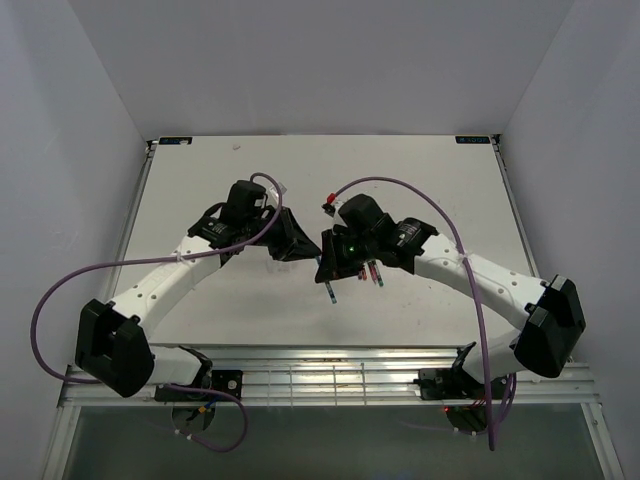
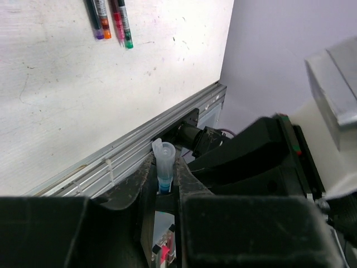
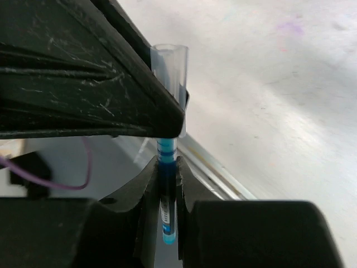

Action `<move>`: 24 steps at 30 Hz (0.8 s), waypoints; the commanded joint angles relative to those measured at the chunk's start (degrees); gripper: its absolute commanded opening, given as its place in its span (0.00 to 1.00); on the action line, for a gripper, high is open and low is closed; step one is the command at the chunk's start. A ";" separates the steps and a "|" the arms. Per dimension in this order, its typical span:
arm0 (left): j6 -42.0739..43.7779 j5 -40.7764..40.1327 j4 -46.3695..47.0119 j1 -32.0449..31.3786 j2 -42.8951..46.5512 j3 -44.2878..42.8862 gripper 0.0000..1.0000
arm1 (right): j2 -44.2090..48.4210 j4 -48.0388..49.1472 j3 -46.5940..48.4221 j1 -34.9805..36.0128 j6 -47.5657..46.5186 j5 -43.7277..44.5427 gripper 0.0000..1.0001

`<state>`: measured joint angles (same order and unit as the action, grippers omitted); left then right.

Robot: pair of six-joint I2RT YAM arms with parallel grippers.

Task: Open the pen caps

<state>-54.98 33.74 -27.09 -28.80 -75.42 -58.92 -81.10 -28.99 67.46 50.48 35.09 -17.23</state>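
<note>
Top external view: the two arms meet over the middle of the white worktop (image 1: 400, 180). The left gripper (image 1: 308, 246) and the right gripper (image 1: 328, 258) stand tip to tip, almost touching. The blue pen (image 1: 331, 291) juts out from under the right gripper toward the near edge, its blue end showing. The other pens (image 1: 372, 272) lie on the worktop just beside it, partly hidden by the right wrist. The pen cap cannot be made out from this height

Left wrist view: the left gripper (image 2: 165, 170) is nearly closed, with both fingers pressed on the pen cap (image 2: 164, 152). The cap is a short translucent sleeve with blue showing at its lower end, and it stands upright above the fingertips. Well beyond it, four pens (image 2: 114, 19) lie side by side on the worktop (image 2: 56, 111), with purple, orange, red and green ends

Right wrist view: the right gripper (image 3: 166, 174) is clamped tight around the barrel of the blue pen (image 3: 167, 209), which runs up between its fingers. At the far end of the barrel, a finger (image 3: 83, 72) of the left gripper presses against the pen cap (image 3: 174, 61), which is seated on the pen above the worktop (image 3: 290, 111)
</note>
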 commanded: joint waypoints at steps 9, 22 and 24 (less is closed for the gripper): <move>-5.22 -8.51 -8.15 1.81 -5.00 -9.02 0.00 | -1.61 -23.04 8.66 9.99 -6.00 42.89 0.08; 6.98 0.20 17.23 2.78 1.74 -1.56 0.00 | 10.96 25.46 -13.56 3.41 -2.86 -26.28 0.08; 7.61 -0.16 19.96 3.13 4.48 1.24 0.00 | 12.10 34.67 -18.13 2.00 3.98 -32.04 0.08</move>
<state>-51.42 33.41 -16.38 -25.78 -77.47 -60.03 -71.46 -16.69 53.30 54.59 29.74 -25.54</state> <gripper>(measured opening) 0.241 0.171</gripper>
